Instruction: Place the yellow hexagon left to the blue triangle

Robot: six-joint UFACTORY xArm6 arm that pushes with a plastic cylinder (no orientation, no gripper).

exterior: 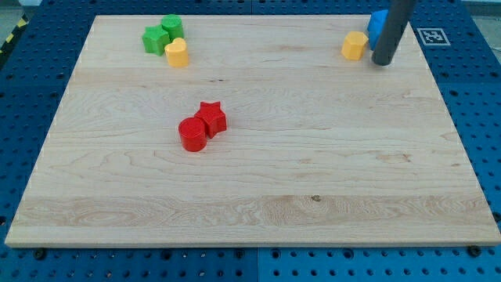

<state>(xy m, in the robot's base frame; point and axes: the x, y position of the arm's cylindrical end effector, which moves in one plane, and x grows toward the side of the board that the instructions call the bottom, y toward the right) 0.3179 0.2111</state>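
Our tip [383, 62]: no pincer to release or clench, just our dark rod, resting near the board's top right corner, just right of the yellow hexagon [355, 45].
Yellow hexagon: just left of the blue triangle [377, 25], whose shape our rod partly hides.
Top left cluster: green star [155, 39], a second green block [172, 27], a yellow heart [178, 52], all touching.
Centre-left: red cylinder [192, 134] against red star [211, 117].
Surface: we work on a wooden board [313, 180].

Yellow hexagon [354, 45], blue triangle [377, 26]
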